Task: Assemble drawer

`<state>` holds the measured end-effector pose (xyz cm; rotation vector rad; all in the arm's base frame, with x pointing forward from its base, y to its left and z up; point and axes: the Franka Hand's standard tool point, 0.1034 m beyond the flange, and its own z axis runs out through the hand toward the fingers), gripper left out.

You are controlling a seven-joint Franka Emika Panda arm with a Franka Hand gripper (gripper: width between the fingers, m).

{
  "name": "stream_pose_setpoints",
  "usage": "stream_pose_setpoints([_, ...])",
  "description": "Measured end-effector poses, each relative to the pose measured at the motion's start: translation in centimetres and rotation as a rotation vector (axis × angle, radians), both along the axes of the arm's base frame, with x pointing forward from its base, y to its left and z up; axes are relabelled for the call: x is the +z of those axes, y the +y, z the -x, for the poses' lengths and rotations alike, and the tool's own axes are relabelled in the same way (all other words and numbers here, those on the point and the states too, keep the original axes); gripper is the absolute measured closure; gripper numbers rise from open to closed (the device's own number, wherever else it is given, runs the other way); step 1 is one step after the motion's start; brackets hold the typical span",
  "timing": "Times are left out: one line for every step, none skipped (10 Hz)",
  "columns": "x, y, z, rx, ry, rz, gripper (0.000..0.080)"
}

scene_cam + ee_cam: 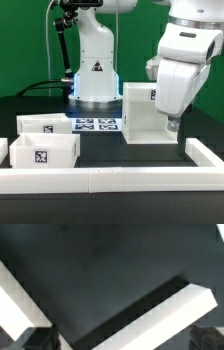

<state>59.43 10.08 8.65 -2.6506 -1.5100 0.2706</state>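
Note:
The drawer's white casing (140,115) stands upright in the middle of the table, a square tag on its face. Two open-top trays lie to the exterior view's left, one behind (45,125) and one in front (45,152), each with a tag. My gripper (172,125) hangs low at the casing's right side, close to its wall. In the wrist view my gripper (118,341) is open, with dark fingertips (25,339) at both corners. A white edge (165,317), apparently the end of the low border wall, runs diagonally between them. I cannot tell whether they touch it.
The marker board (97,125) lies flat between the trays and the casing, in front of the robot's base (95,75). A long low white border wall (110,178) runs along the front and up the right side (205,152). Another white strip shows in the wrist view (10,297).

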Motion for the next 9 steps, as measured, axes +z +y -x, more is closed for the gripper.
stream_pose_setpoints([0.0, 0.0, 0.0, 0.000, 0.000, 0.000, 0.0150])
stream_pose_setpoints([0.0, 0.0, 0.0, 0.000, 0.000, 0.000, 0.0150])
stream_pose_setpoints([0.0, 0.0, 0.0, 0.000, 0.000, 0.000, 0.0150])
stream_pose_setpoints([0.0, 0.0, 0.0, 0.000, 0.000, 0.000, 0.0150])
stream_pose_setpoints([-0.1, -0.1, 0.1, -0.002, 0.000, 0.000, 0.0150])
stream_pose_setpoints([0.1, -0.3, 0.4, -0.053, -0.013, 0.009, 0.0150])
stream_pose_setpoints([0.2, -0.5, 1.4, -0.105, -0.016, 0.020, 0.0150])
stream_pose_setpoints([0.2, -0.6, 2.7, -0.211, -0.004, 0.046, 0.0150])
stream_pose_setpoints([0.1, -0.6, 3.0, -0.295, -0.002, 0.063, 0.0150])
